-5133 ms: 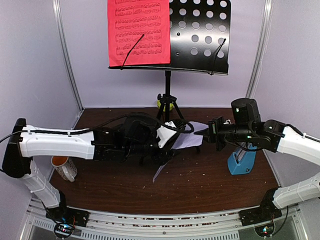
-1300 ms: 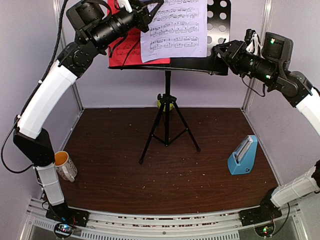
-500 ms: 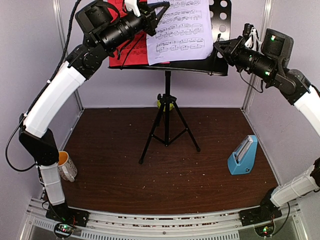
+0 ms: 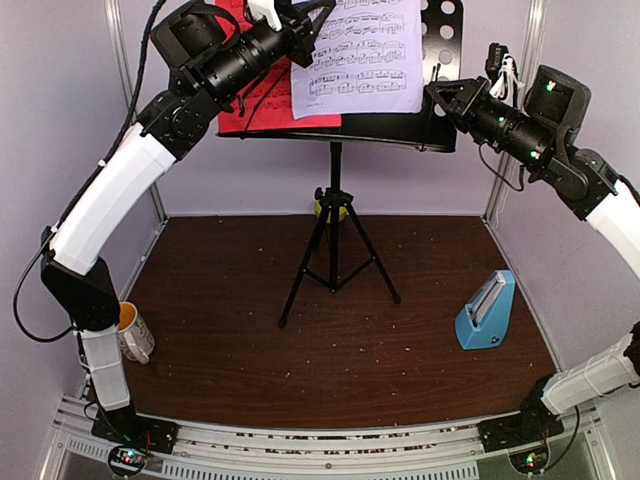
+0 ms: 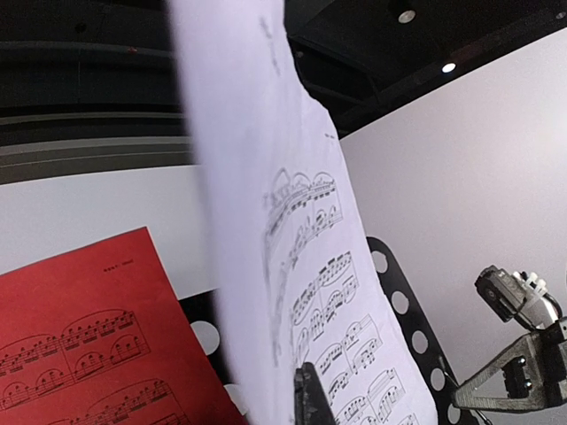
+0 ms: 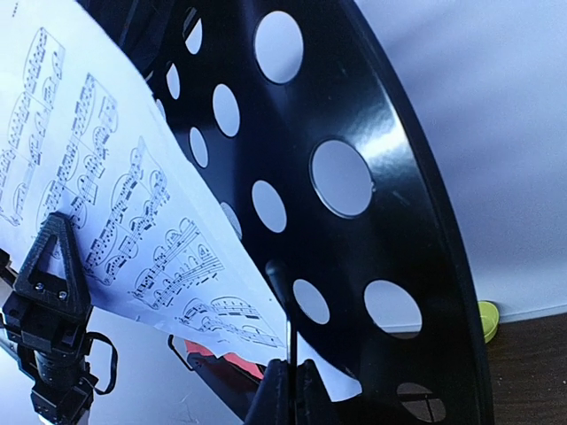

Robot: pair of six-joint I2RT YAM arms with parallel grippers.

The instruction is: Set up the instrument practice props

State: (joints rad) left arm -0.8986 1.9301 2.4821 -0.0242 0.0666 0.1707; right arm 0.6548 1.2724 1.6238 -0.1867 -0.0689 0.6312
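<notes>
The left gripper (image 4: 303, 22) is pinching the thin, curling white sheet (image 4: 365, 60) before the glossy perforated music stand (image 4: 390, 130), beside the flat red sheet (image 4: 262, 105). The right gripper (image 4: 438, 92) is clamping the stand's wire page-holder (image 6: 282, 310).

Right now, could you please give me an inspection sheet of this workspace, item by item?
Surface: dark wooden table, speckled with pale crumbs.
Job's things: music stand upright on its tripod; red sheet on its ledge; white sheet held in front of the stand, overlapping the red one; blue metronome on the table, right side.
Clutter: mug at the left edge; green bowl behind the tripod.
Grippers: left gripper shut on the white sheet's upper left edge; right gripper appears shut on the stand's retainer wire.
Cables: black cable trailing along the left arm.
Surroundings: pale walls, metal corner posts.
</notes>
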